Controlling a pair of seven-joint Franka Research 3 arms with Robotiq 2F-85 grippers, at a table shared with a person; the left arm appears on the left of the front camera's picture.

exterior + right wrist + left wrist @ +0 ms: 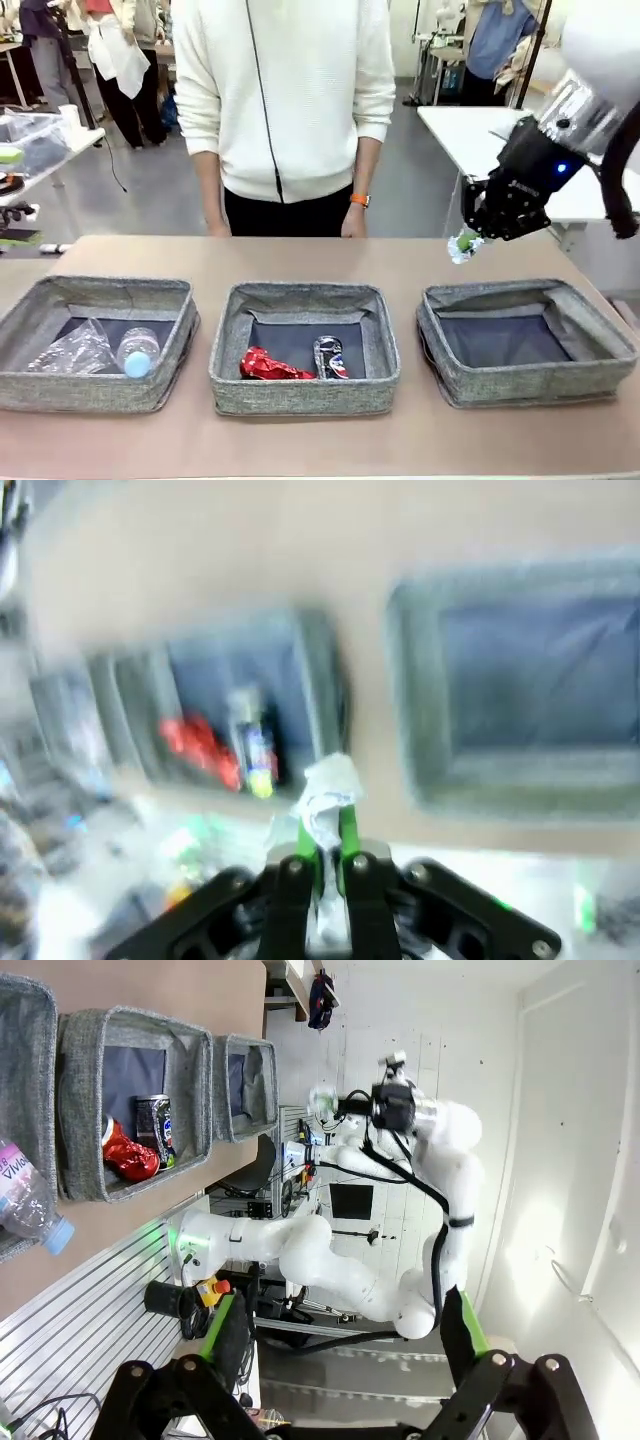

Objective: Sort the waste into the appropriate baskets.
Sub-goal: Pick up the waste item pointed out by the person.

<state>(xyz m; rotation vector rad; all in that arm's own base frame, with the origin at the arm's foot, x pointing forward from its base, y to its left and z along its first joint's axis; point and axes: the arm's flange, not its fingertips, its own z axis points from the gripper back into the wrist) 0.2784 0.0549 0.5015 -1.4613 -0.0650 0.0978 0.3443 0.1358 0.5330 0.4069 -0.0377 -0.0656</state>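
Setting: a tan table across the lower half of the front view, a person in a white top standing at its far edge, workshop clutter behind.

Item in hand: we logged a crumpled white paper wad at the right of the front view, pinched in the closed right gripper and held in the air just above and beside the far left corner of the right basket. The right wrist view, blurred, showed the same wad between the green pads.

Contents already placed: we found the right basket holding nothing; the middle basket held the crushed red can and the dark blue-silver can, side by side; the left basket held the clear plastic bag and the clear plastic bottle, touching.

Other arm: in the lower part of the left wrist view we recorded the left gripper with its jaws spread wide and nothing between them.

Step, as we judged it: carrying the last loose piece to its bin. The next move would call for bringing the wad away from the right basket and high over the middle one.
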